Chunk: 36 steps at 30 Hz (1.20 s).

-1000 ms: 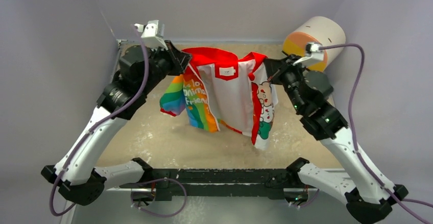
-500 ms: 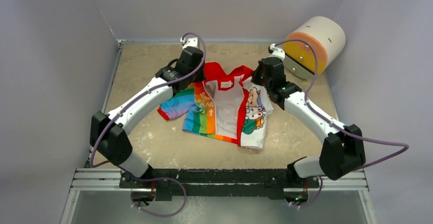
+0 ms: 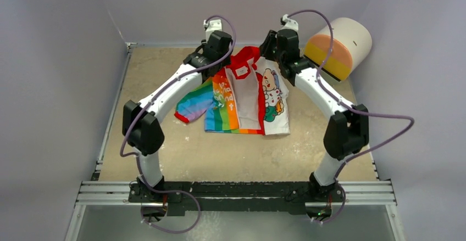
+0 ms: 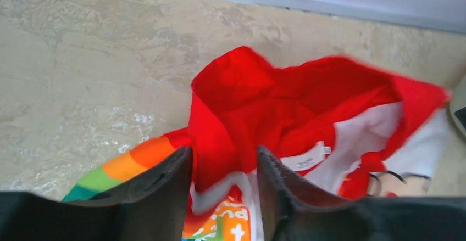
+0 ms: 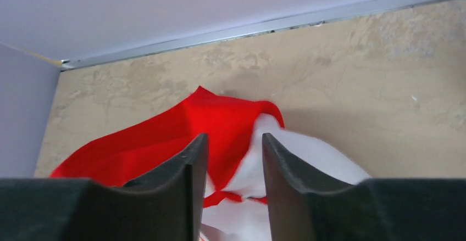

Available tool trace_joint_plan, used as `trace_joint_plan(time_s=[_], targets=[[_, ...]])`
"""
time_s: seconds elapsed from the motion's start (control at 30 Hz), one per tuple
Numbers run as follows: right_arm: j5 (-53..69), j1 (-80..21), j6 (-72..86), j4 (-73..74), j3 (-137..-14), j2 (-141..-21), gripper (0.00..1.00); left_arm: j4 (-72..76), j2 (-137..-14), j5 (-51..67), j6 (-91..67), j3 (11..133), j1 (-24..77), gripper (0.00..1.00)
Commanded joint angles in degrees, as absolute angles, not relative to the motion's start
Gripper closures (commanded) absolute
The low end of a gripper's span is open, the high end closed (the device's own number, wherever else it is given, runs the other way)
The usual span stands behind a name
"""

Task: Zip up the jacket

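Mottled beige tabletop (image 3: 165, 142), matt and scuffed, boxed in by plain lilac-grey walls (image 3: 247, 5). The small soft fabric jacket (image 3: 247, 95) — red hood, rainbow sleeve, white bear-print panel — lies unzipped at the far middle, its collar end still raised, hood toward the back wall. Left gripper (image 4: 224, 197) and right gripper (image 5: 235, 191) hover at its collar end, black fingers narrowly parted, clamping nothing.

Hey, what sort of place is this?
Most likely a robotics lab test cell: a left arm and right arm bolted to a metal rail, plain walls boxing in a tan tabletop, and a child's jacket laid out on it.
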State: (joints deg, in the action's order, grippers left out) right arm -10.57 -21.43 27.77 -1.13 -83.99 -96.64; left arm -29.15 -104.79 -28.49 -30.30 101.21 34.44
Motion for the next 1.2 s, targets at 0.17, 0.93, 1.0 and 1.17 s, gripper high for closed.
trace_joint_plan(time_s=[0.17,0.93,1.0,1.17], targets=[[-5.1,-20.1,25.6,3.5,-87.3,-98.5,0.3,-31.6,-107.4,-27.4,-26.7,107.4,32.6,0.37],[-13.3,-31.7,27.5,12.6,-52.6,-73.6,0.27,-27.0,-80.1,-5.1,-37.2,66.5,36.8,0.34],[-14.3,-32.0,27.7,12.9,-51.2,-74.1,0.3,-26.8,-78.2,-5.1,-37.4,64.5,36.9,0.34],[-17.9,-34.3,28.3,15.2,-51.3,-77.1,0.33,-27.4,-73.9,-5.7,-37.4,61.0,37.0,0.34]])
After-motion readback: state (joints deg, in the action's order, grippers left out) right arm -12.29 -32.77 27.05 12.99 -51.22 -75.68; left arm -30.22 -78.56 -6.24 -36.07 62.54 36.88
